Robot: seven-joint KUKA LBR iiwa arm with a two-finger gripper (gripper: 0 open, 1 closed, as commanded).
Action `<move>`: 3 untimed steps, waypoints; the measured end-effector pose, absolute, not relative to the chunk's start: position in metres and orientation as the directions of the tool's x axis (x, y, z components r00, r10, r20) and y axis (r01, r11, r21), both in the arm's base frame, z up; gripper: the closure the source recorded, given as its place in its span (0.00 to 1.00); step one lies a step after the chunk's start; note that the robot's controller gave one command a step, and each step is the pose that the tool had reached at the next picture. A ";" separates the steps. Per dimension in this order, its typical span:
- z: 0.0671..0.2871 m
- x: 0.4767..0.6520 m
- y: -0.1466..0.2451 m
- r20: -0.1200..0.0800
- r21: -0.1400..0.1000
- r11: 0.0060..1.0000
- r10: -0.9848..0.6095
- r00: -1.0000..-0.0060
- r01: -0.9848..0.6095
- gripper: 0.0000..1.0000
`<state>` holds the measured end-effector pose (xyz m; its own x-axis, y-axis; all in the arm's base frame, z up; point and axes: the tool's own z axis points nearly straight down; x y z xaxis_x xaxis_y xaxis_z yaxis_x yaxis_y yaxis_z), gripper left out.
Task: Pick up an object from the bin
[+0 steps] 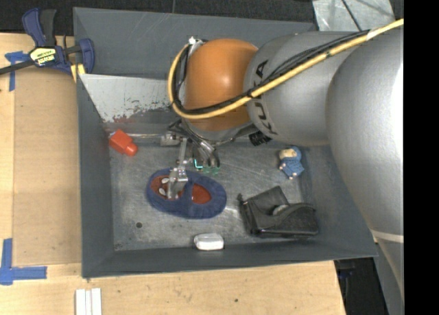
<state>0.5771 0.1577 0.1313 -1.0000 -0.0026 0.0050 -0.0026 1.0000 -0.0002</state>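
Note:
My gripper (175,184) reaches down from under the orange dome onto a flat blue oval thing (208,205) with a red patch in its middle, lying in the front middle of the bin. The fingertips sit on the blue thing's left half. A small orange block (123,143) lies to the upper left of the gripper, near the bin's left wall. A white oblong piece (208,241) rests just in front of the blue thing, by the front wall.
A black tape dispenser (280,214) lies to the right of the blue thing. A small blue and white figure (291,162) sits further right, close under the arm. The arm covers the bin's back right.

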 end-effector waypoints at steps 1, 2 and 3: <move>0.078 0.599 0.113 0.007 0.013 0.985 0.171 -0.985 0.171 0.00; 0.082 0.602 0.113 -0.001 0.013 0.986 0.169 -0.986 0.169 1.00; 0.249 0.610 0.107 -0.011 0.004 0.981 0.192 -0.981 0.192 1.00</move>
